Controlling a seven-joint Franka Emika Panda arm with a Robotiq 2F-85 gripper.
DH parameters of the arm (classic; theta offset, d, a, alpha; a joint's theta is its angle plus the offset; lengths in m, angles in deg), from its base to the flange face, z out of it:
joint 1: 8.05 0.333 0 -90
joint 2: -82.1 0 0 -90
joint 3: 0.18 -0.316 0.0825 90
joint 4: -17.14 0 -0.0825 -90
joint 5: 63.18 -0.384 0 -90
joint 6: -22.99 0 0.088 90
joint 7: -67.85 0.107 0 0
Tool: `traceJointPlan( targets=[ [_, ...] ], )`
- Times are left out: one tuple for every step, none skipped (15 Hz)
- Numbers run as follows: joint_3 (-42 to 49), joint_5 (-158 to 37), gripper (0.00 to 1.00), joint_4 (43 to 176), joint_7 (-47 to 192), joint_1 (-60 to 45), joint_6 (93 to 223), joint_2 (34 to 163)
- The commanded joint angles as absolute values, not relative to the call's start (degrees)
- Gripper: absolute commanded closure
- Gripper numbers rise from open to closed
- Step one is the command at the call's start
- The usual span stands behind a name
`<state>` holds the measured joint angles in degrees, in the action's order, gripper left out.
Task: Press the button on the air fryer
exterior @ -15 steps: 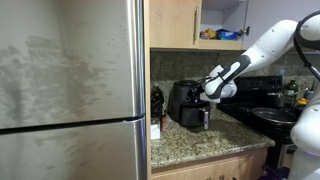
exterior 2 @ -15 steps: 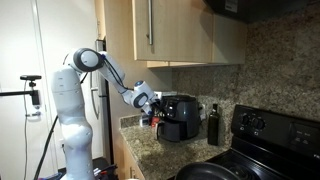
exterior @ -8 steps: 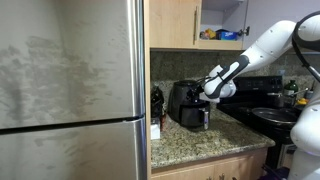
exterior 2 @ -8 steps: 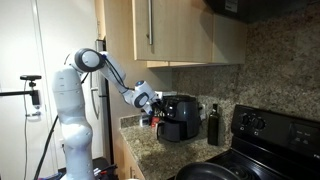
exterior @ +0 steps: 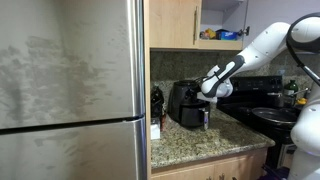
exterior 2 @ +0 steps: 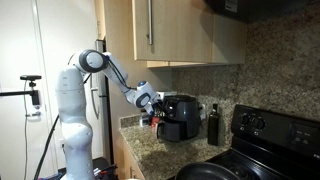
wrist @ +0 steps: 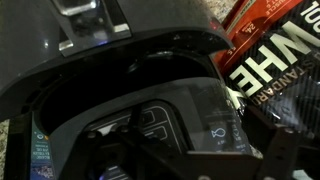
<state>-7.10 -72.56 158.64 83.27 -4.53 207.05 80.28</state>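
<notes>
The air fryer point(exterior: 185, 102) is a squat glossy black appliance on the granite counter, seen in both exterior views point(exterior 2: 180, 116). My gripper point(exterior: 206, 96) sits right at its upper front, over the drawer handle, and also shows from the other side point(exterior 2: 152, 108). In the wrist view the fryer's dark touch panel point(wrist: 190, 120) with faint white icons is in the lower middle of the frame, very close under the gripper point(wrist: 198, 150). The fingers look spread at the bottom edges with nothing between them. The picture is dark, and I cannot tell whether a finger touches the panel.
A dark bottle point(exterior 2: 212, 125) stands beside the fryer, next to the black stove point(exterior 2: 272, 132) with a pan point(exterior 2: 215, 172). A red and black bag of whey protein lies by the fryer. A steel fridge point(exterior: 70, 90) stands at the counter's end. Wall cabinets point(exterior 2: 175, 35) hang above.
The gripper has edged slightly closer to the fryer's top front. The fryer has not moved.
</notes>
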Motion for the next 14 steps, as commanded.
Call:
traceJointPlan(
  targets=[
    [-6.60, -73.90, 0.00, 155.29, 82.91, -3.66, 206.96, 83.86],
    [-6.60, -74.02, 0.00, 155.34, 82.98, -3.64, 207.54, 83.91],
    [-6.70, -74.24, 0.00, 155.15, 83.19, -3.52, 207.35, 84.04],
    [-6.92, -74.45, 0.00, 155.02, 83.42, -3.26, 207.17, 84.04],
    [-6.92, -74.50, 0.00, 155.15, 83.51, -3.21, 206.91, 83.92],
    [-7.28, -74.83, 0.00, 155.85, 83.86, -2.73, 205.14, 82.61],
    [-7.79, -75.37, 0.00, 157.19, 84.36, -2.06, 201.89, 80.25],
    [-8.07, -78.75, 0.00, 158.82, 81.52, -0.61, 197.41, 77.27],
    [-8.08, -81.94, 0.00, 161.41, 78.76, 0.58, 194.58, 73.66],
    [-7.43, -83.27, 0.00, 163.50, 76.78, 1.10, 191.38, 70.50],
    [-6.59, -84.26, 0.00, 166.41, 75.18, 1.62, 188.87, 66.65],
    [-6.04, -83.64, 0.00, 168.62, 74.73, 1.43, 187.14, 63.79],
    [-5.19, -84.25, 0.00, 170.58, 73.06, 1.86, 184.71, 60.64],
    [-2.63, -87.40, 0.00, 172.36, 68.91, 4.29, 180.36, 57.14]
  ],
)
